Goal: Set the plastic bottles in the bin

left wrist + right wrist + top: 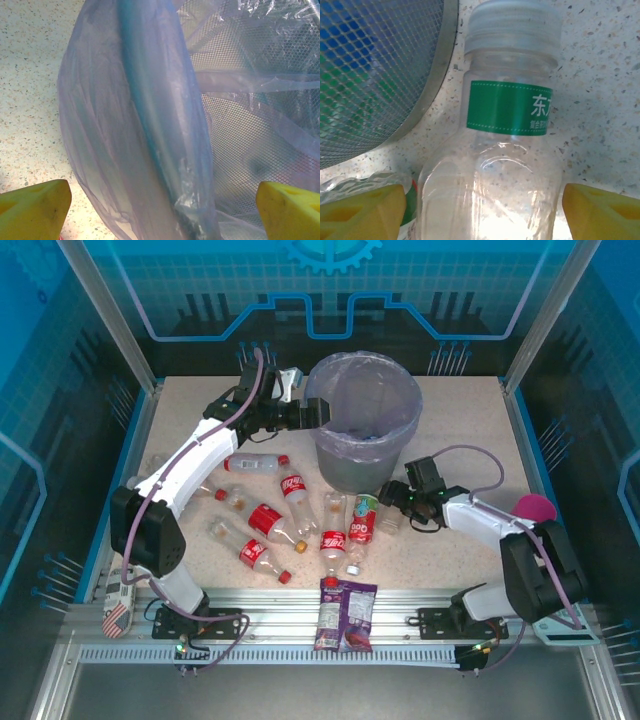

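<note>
The grey bin (362,445) with its lilac bag stands at the back middle of the table. My left gripper (318,412) hovers at its left rim, open and holding nothing. In the left wrist view the bag-covered rim (150,125) runs between the yellow fingertips (35,205). My right gripper (393,500) is low beside the bin's base. Its open jaws straddle a clear, green-labelled bottle (510,150) lying on the table, a narrow gap on each side. Several red-labelled bottles (268,522) lie left of it.
A purple snack packet (343,615) lies at the near edge. The bin's mesh wall (370,75) is close on the left of the right gripper. Another bottle (409,210) touches the green-labelled one. A pink object (535,508) sits at the right edge.
</note>
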You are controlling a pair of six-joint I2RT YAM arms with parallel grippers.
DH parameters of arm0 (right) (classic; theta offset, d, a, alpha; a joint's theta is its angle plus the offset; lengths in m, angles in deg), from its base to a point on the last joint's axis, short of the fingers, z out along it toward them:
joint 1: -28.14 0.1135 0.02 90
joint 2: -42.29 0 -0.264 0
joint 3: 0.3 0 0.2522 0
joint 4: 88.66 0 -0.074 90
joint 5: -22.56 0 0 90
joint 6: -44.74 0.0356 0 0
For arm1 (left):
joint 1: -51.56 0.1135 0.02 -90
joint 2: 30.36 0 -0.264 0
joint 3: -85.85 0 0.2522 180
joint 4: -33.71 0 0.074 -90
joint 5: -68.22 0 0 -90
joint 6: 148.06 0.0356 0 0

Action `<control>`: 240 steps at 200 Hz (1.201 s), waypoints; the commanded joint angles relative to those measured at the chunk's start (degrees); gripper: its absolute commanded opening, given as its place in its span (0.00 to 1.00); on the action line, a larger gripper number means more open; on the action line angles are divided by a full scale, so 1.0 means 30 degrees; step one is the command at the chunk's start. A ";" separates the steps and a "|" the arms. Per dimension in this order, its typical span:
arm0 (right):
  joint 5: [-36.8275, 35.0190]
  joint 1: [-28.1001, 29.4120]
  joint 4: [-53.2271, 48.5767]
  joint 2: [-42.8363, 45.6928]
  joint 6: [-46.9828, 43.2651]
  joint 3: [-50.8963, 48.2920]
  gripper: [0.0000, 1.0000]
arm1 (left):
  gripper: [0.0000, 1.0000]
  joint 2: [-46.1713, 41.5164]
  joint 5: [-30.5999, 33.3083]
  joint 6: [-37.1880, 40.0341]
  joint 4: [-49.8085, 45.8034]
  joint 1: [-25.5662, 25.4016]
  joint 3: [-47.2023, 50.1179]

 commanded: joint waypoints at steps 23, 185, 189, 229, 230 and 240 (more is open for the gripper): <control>-0.0728 0.0214 0.0866 -0.0621 0.0416 -0.0764 0.74 | 0.96 -0.0638 -0.0089 0.0364 -0.0105 0.0081 0.0233; -0.1060 -0.2222 -0.5163 0.4486 -0.3811 0.0991 0.43 | 0.96 -0.0638 -0.0115 0.0311 -0.0132 0.0056 0.0314; -0.1105 -0.2426 -0.5571 0.4779 -0.4046 0.1173 0.43 | 0.96 -0.0638 -0.0116 0.0311 -0.0135 0.0076 0.0313; -0.1057 -0.4417 -0.8364 0.6381 -0.6941 0.4021 0.40 | 0.97 -0.0445 -0.0331 0.0235 -0.0072 0.0071 0.0321; -0.1046 -0.4445 -0.8434 0.6381 -0.7015 0.4335 0.40 | 0.96 -0.0439 -0.0318 0.0229 -0.0072 0.0085 0.0321; -0.1134 -0.4705 -0.9098 0.6244 -0.7762 0.5741 0.39 | 0.96 -0.0404 -0.0371 0.0219 -0.0109 0.0055 0.0312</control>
